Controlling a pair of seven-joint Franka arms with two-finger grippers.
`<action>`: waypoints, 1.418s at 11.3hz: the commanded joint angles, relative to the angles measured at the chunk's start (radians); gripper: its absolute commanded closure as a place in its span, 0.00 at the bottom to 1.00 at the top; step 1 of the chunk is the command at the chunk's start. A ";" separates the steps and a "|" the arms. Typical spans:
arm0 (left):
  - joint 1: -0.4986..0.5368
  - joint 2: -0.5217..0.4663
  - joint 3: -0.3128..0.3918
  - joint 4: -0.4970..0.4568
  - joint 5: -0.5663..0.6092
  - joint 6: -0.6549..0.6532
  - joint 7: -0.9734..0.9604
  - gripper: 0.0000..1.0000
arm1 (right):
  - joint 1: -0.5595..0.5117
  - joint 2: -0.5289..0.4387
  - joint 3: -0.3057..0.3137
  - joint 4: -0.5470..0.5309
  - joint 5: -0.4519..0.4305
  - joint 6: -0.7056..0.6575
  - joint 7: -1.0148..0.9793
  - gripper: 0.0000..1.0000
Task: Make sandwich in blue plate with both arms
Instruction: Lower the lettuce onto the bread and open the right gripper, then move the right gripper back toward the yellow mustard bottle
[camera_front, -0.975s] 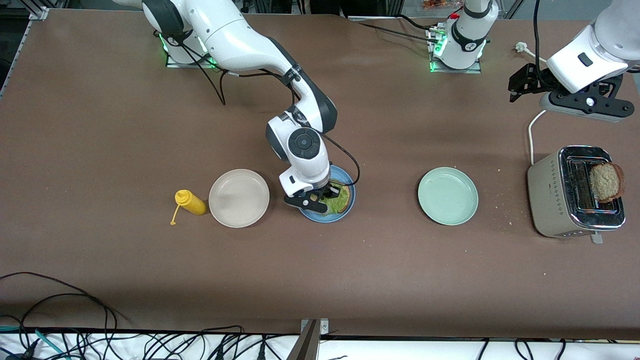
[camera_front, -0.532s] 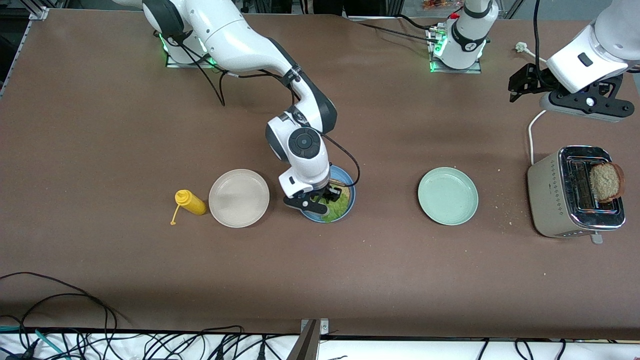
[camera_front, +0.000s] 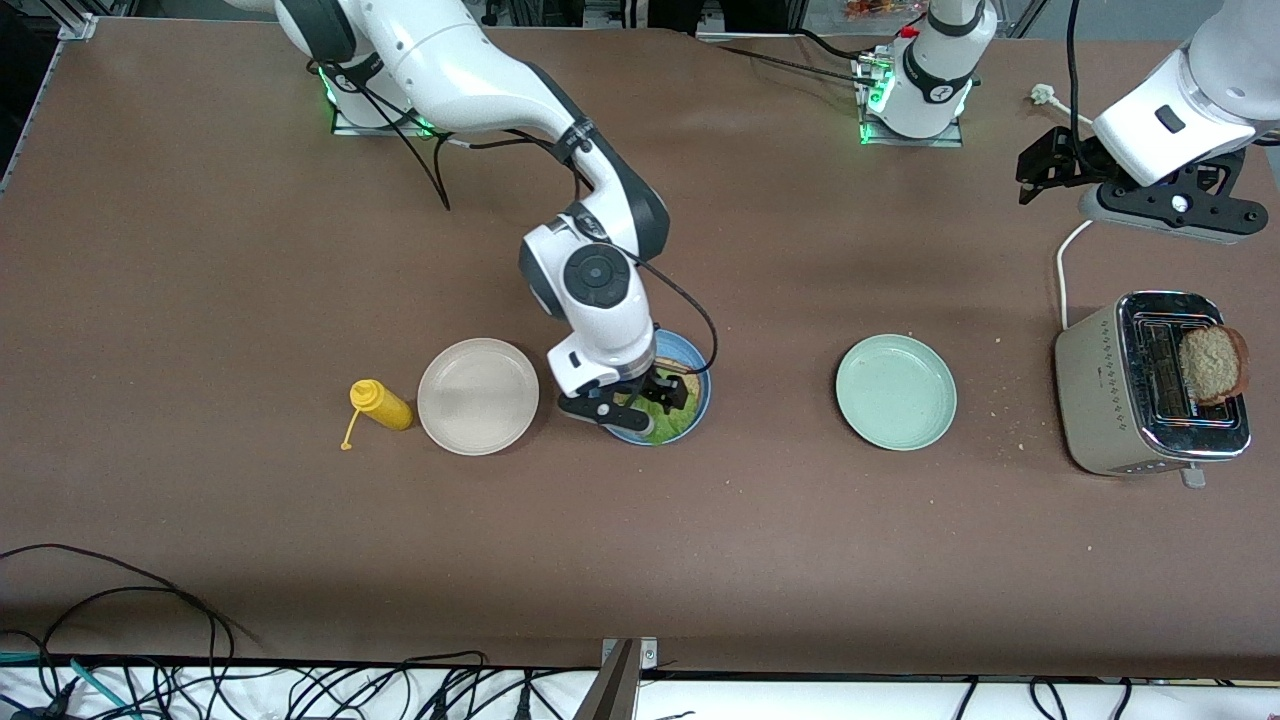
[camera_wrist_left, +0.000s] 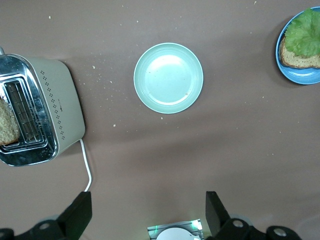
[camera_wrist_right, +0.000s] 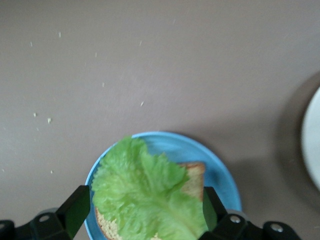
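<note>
Brown matting covers the long table (camera_front: 200, 250), scattered with pale crumbs near the toaster (camera_front: 1150, 385) at the left arm's end. Near the middle sits the blue plate (camera_front: 697, 372), with a beige-white plate (camera_front: 478, 396) just beside it toward the right arm's end and a yellow squeeze bottle (camera_front: 381, 404) next to that; a mint-green plate (camera_front: 896, 391) lies well apart toward the left arm's end.

By my reading the sandwich is about half built. One slice of brown bread (camera_wrist_right: 192, 182) lies flat in the blue plate and a ruffled green lettuce leaf (camera_wrist_right: 145, 192) is spread over most of it, leaving one crusted corner showing. The right gripper (camera_front: 640, 398) hangs low over that plate with its fingers (camera_wrist_right: 75, 210) spread wide on either side of the leaf and nothing between them, so the lettuce appears to be released.

What is left is the top slice. A second piece of bread (camera_front: 1212, 364) stands upright in a slot of the toaster, its rounded top and dark crust poking out. The left gripper (camera_front: 1050, 165) waits high over the table near the toaster, jaws wide apart and empty; fetching that slice and laying it on the lettuce looks like the job that falls to it
</note>
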 joint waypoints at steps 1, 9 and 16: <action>-0.002 -0.005 0.000 0.002 -0.008 -0.007 0.001 0.00 | -0.139 -0.248 0.087 -0.254 -0.005 -0.040 -0.203 0.00; 0.000 0.091 0.003 0.065 -0.009 0.011 -0.004 0.00 | -0.596 -0.571 0.228 -0.521 -0.005 -0.290 -1.163 0.00; 0.000 0.096 0.003 0.065 -0.008 0.014 -0.004 0.00 | -0.865 -0.502 0.228 -0.544 0.117 -0.333 -1.967 0.00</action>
